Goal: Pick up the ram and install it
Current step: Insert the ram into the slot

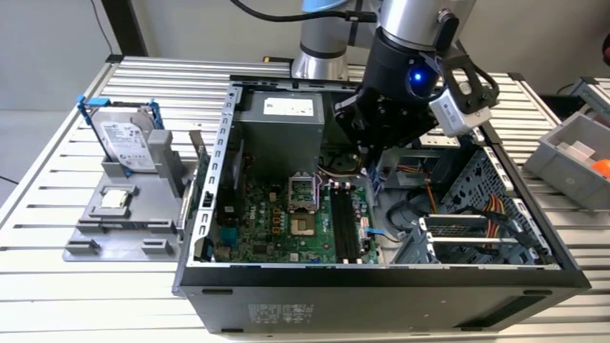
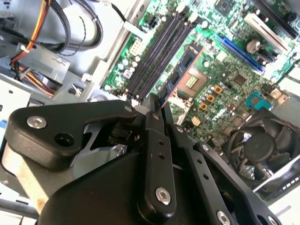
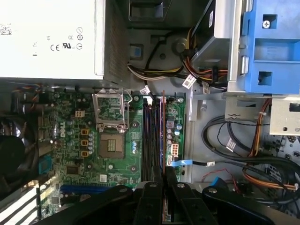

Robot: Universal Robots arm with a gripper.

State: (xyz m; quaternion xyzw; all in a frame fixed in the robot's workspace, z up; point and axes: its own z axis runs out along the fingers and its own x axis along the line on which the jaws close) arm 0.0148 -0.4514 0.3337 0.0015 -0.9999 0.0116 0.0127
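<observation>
The ram is a thin stick seen edge-on in the first wrist view. In the second wrist view its face shows, running out from the fingertips. My gripper is shut on one end of it. In the exterior view the gripper hangs inside the open computer case, above the far end of the black memory slots. The ram hovers over those long slots, lined up along them and apart from them.
The power supply and the open processor socket lie on the exterior view's left of the slots. Cables and a blue drive cage crowd the other side. Outside the case, a grey fixture holds a hard drive and a processor chip.
</observation>
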